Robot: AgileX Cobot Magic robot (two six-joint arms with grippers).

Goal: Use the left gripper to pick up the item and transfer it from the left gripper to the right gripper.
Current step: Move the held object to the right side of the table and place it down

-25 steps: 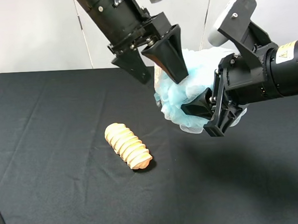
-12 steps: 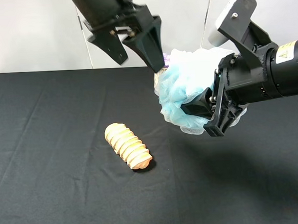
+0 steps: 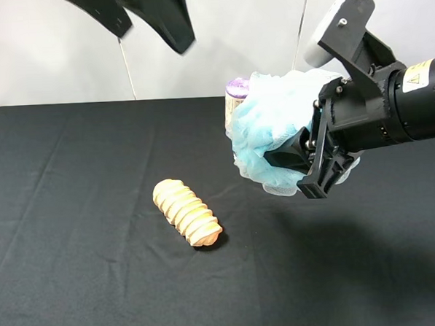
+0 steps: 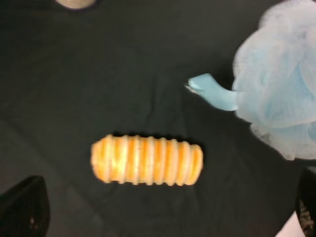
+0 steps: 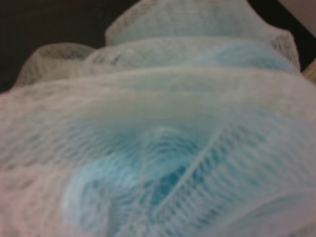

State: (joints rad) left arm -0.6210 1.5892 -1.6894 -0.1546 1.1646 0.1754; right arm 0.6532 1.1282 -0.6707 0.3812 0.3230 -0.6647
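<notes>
The light-blue mesh pouf (image 3: 274,127) hangs above the black table, held by my right gripper (image 3: 305,162), whose fingers are shut on it. It fills the right wrist view (image 5: 158,128) and shows at one side of the left wrist view (image 4: 281,84) with its blue ribbon loop (image 4: 212,94). My left gripper (image 3: 144,13) is open and empty, high at the top left, well away from the pouf. Only its dark fingertips (image 4: 22,205) show in the left wrist view.
A ridged orange-tan oblong (image 3: 187,212) lies on the black tablecloth (image 3: 76,251) left of centre; it also shows in the left wrist view (image 4: 147,159). A purple-capped canister (image 3: 235,89) stands behind the pouf, mostly hidden. A white wall is behind.
My left gripper moved away from the pouf and rose up and to the left, open. The pouf stays in my right gripper, which has not moved.
</notes>
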